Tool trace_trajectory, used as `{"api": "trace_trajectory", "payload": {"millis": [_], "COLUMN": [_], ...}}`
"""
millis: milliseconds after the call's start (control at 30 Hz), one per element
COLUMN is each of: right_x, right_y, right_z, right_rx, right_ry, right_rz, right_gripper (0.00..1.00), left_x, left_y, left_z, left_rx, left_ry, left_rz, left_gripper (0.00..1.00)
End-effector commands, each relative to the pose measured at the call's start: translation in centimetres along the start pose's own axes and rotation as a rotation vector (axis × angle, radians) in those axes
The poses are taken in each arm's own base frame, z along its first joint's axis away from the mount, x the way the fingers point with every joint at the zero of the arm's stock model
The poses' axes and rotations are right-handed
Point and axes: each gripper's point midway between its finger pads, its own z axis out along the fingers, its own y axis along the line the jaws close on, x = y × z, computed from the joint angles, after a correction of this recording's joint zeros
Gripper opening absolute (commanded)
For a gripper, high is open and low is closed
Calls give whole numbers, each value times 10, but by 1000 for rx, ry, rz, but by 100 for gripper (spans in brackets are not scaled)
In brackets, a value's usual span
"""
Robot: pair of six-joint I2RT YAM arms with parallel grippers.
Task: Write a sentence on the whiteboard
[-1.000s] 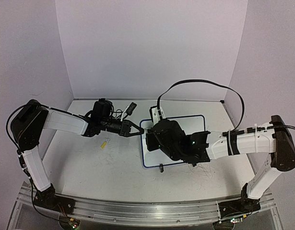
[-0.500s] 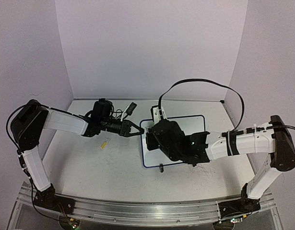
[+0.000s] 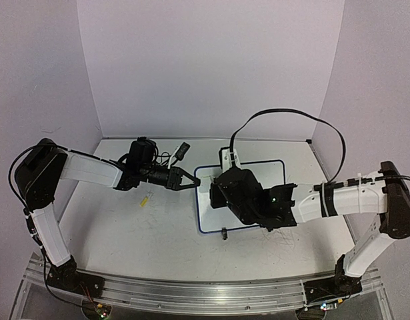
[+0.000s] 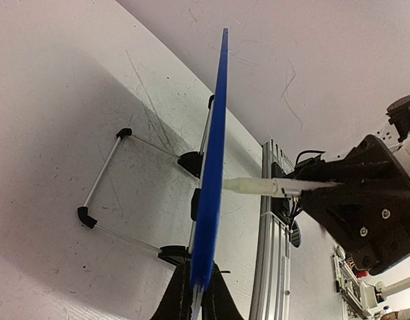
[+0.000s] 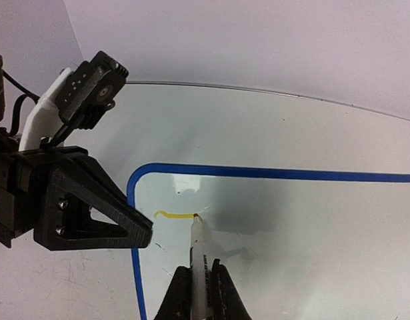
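The whiteboard (image 3: 206,221) lies on the table mid-scene, its blue frame rounded at the corners. My left gripper (image 3: 191,183) is shut on the board's left edge; the left wrist view shows that edge (image 4: 215,153) running up from between the jaws. My right gripper (image 5: 199,288) is shut on a white marker (image 5: 197,248), held tip-down on the whiteboard (image 5: 305,240). A short yellow stroke (image 5: 175,215) of the sentence lies near the board's top-left corner, and the marker tip rests at its right end. From above, the right wrist hides the stroke.
A small yellow piece (image 3: 145,199) lies on the table left of the board. A black foot (image 3: 224,233) juts from the board's near edge, and wire stand legs (image 4: 105,180) show under it. The left gripper's finger (image 5: 91,207) sits close to the stroke. Walls enclose three sides.
My right wrist has slid a little to the right over the board, its cable following. The left arm and the board have stayed still.
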Motion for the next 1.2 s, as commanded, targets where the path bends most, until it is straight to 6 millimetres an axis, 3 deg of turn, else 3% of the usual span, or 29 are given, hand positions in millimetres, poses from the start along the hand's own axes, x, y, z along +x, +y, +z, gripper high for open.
{"api": "trace_trajectory", "payload": {"millis": [0, 233, 467, 1167], "right_x": [-9, -17, -17, -9], "right_y": [-22, 6, 15, 9], "right_z": [-5, -14, -15, 0], "right_rx": [67, -116, -174, -82], "right_ry": [-22, -33, -44, -32], "right_rz": [20, -6, -15, -21], "right_gripper": [0, 0, 0, 0], "left_x": [-1, -1, -1, -2], "left_y": [-15, -15, -15, -18], "left_z": [-3, -3, -2, -4], "left_rx": [24, 25, 27, 31], "left_ry": [0, 1, 2, -1], "left_rz": [-3, -3, -3, 3], "left_gripper": [0, 0, 0, 0]}}
